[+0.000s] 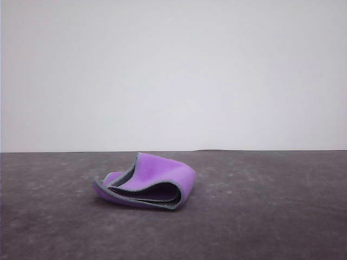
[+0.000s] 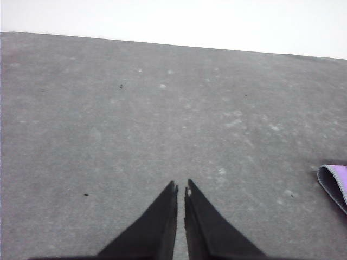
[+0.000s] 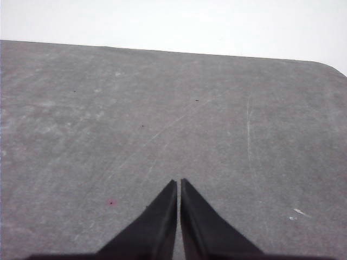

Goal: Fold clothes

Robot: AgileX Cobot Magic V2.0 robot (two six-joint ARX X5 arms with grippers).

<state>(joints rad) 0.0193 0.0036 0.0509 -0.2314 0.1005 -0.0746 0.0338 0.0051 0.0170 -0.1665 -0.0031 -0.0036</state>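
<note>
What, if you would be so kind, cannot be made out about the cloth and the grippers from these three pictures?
- Cloth, front view: its far side and underside are hidden by its own folds, so the number of layers cannot be told.
- Cloth, left wrist view: one corner shows; the picture's edge cuts off the rest.
- Left gripper and right gripper, wrist views: their bases are cut off by the lower edge.
- Table: its near edge lies outside the front view.
</note>
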